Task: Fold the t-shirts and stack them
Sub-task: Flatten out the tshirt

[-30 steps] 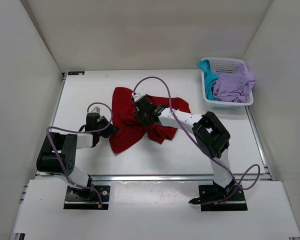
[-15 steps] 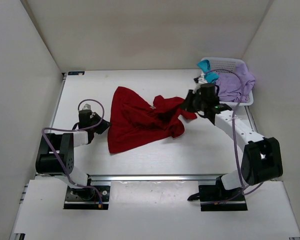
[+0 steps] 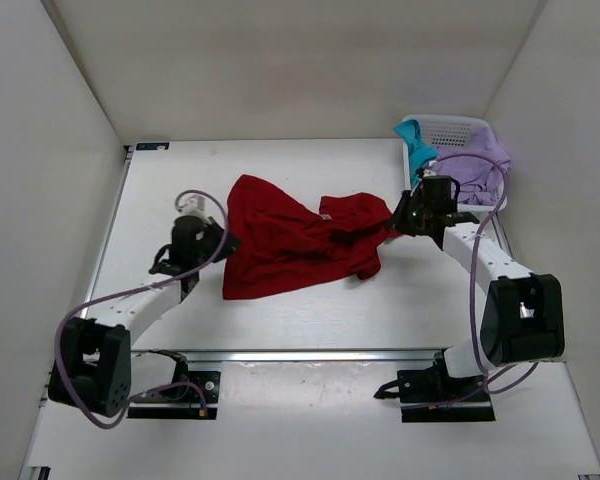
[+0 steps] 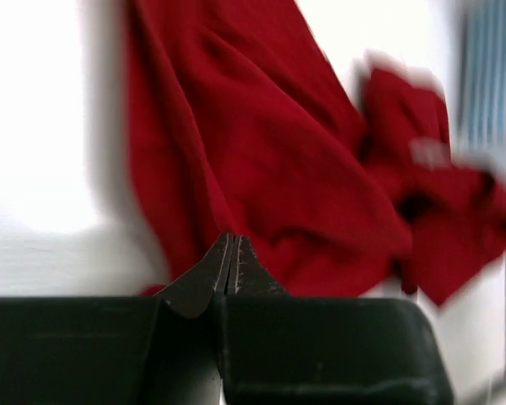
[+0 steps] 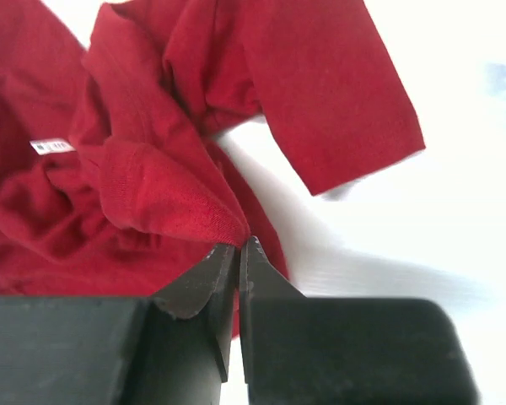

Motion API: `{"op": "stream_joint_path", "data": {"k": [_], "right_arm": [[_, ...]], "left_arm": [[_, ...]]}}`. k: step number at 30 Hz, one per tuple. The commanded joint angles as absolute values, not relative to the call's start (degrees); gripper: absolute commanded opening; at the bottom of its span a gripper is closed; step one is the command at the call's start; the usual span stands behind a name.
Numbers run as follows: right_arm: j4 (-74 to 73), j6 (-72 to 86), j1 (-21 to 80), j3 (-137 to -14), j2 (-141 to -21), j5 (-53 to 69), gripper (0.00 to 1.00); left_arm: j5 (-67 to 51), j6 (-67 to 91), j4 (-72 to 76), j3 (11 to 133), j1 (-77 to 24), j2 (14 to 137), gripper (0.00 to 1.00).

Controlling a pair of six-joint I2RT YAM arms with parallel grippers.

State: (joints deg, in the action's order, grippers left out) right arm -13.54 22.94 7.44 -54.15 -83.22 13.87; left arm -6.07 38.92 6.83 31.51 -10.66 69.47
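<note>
0 of 3 folded: the red t-shirt (image 3: 295, 240) lies crumpled and only partly spread at the middle of the table (image 3: 170, 180), 1 sleeve flopped out at its right side. No fold has been made and no stack exists. The teal t-shirt (image 3: 418, 152) and the lavender t-shirt (image 3: 480, 165) sit bunched in the white mesh basket (image 3: 458, 124) at the far right corner, so nearly all the work remains.

The right gripper (image 3: 398, 218) reaches in low from the right, its arm stretched across the front of the basket, jaws clenched on a bunched fold at the shirt's right edge. The left gripper (image 3: 223, 243), on a low, extended arm, meets the shirt's left edge with jaws pressed together. Its blurred wrist view leaves it unclear whether any cloth is pinched.
</note>
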Motion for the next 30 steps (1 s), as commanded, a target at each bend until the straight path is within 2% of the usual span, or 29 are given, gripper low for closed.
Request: {"op": "stream_joint_path", "data": {"k": [1, 3, 6, 9, 14, 18, 20, 23, 26, 30], "right_arm": [[-13.5, 22.9, 8.1, -60.3, -82.4, 12.0, 0.0], [-14.2, 22.1, 11.9, -63.0, -83.1, 11.3, 0.0], [-16.2, 20.9, 17.2, -65.7, -84.1, 9.9, 0.0], [-19.4, 19.6, 22.9, -70.0, -86.2, 8.6, 0.0], [-23.2, 19.1, 30.7, -80.7, -91.1, 14.6, 0.0], [-30.4, 16.4, 36.9, -95.5, -94.0, 16.7, 0.0], [-31.5, 16.1, 36.3, -97.1, -92.0, 16.4, 0.0], [-25.1, 18.7, 30.2, -85.9, -84.7, 19.2, 0.0], [-18.9, 21.3, 21.0, -65.5, -78.0, 27.7, 0.0], [-11.9, 21.4, 12.2, -47.6, -73.3, 33.6, 0.0]], "left_arm": [[-4.5, 37.9, 3.6, 29.4, -22.0, 71.3, 0.09], [-8.9, 41.8, 9.0, 26.1, -25.0, 73.4, 0.08], [-6.9, 43.4, 10.4, 24.3, -23.5, 72.2, 0.05], [-8.9, 42.3, 9.3, 23.8, -13.4, 69.3, 0.01], [-11.3, 44.7, 12.0, 24.7, 1.6, 69.8, 0.0], [-14.0, 47.3, 12.7, 29.3, 5.4, 72.8, 0.0], [-14.6, 46.1, 11.0, 31.8, 6.9, 73.6, 0.0], [-15.7, 46.5, 10.7, 33.0, 10.9, 74.2, 0.0], [-16.3, 46.4, 10.2, 34.4, 11.4, 76.0, 0.0], [-15.1, 46.4, 10.4, 35.1, 10.6, 77.5, 0.0]]}}
